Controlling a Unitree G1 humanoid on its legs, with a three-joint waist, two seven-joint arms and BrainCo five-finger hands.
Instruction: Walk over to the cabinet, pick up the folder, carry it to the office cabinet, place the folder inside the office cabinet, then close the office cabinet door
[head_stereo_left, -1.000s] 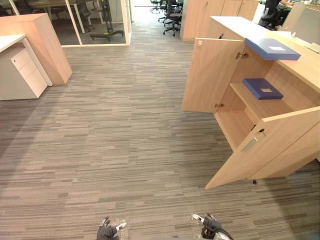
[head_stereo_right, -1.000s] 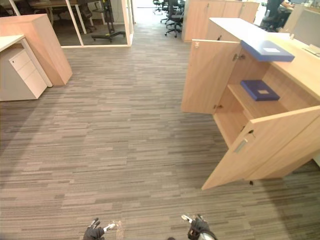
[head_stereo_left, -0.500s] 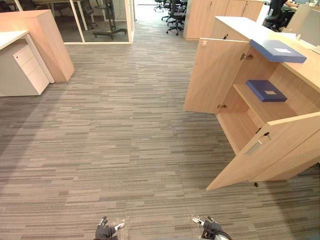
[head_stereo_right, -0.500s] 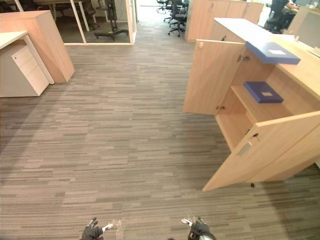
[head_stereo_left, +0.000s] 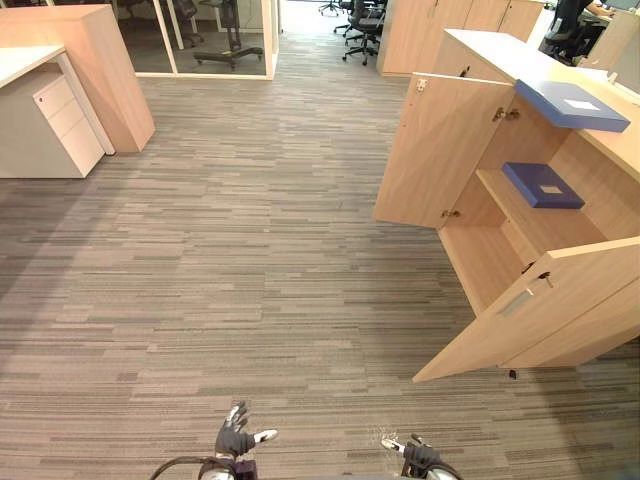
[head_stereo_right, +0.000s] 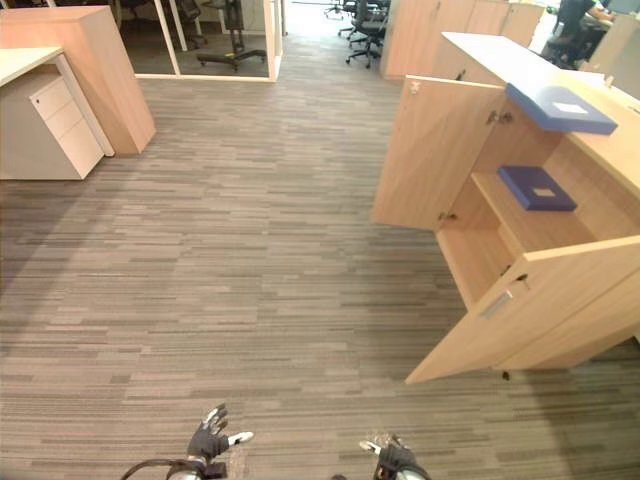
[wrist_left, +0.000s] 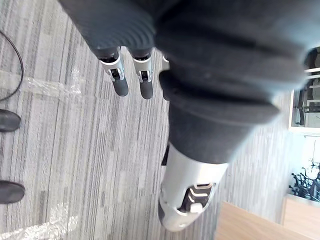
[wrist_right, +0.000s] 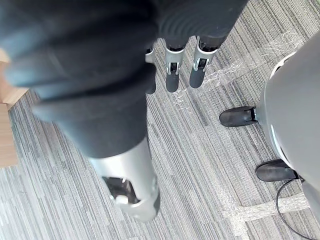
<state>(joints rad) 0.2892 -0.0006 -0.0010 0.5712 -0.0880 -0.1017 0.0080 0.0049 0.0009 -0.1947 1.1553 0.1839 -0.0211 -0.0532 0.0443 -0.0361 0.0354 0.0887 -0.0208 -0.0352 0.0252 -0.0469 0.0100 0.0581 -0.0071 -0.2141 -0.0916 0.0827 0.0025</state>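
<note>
Topping cabinet (head_stereo_left: 487, 53), folder (head_stereo_left: 572, 104), far from right hand (head_stereo_left: 418, 459)

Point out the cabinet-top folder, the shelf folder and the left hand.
cabinet-top folder (head_stereo_left: 556, 100), left eye view, blue cover.
shelf folder (head_stereo_left: 529, 179), left eye view, blue cover.
left hand (head_stereo_left: 234, 439), left eye view, dark back.

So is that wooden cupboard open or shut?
Open. The cabinet has its far door and near door swung out, and a blue folder shows on the shelf inside.
</note>
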